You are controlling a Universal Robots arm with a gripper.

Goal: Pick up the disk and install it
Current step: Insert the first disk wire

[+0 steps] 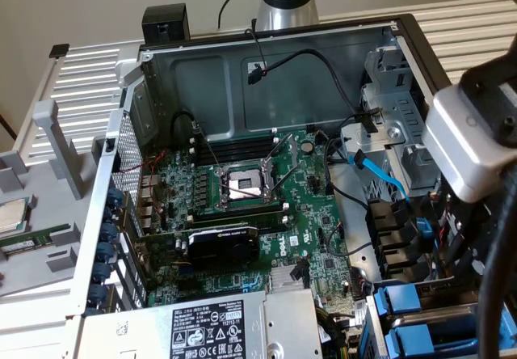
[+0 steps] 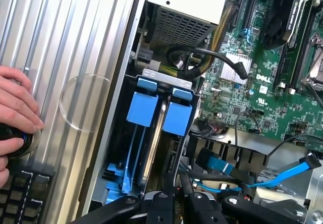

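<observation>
Hand: we see a person's hand (image 2: 17,100) resting on the ribbed table (image 2: 75,37).
Disk: we find its blue carrier (image 2: 143,109) standing in the case bay, seemingly seated.
Gripper: our gripper (image 2: 176,204) hangs just above; open or closed, we cannot tell.
Writing: we read "DELL" on the motherboard (image 2: 262,47).

Soft, even indoor light fills both views, with no hard shadows. The ribbed metal table (image 2: 65,42) shines with pale glare, while the computer case's (image 1: 283,76) interior sits dimmer. The arm's near housing (image 1: 472,145) looms blurred, out of focus.
</observation>
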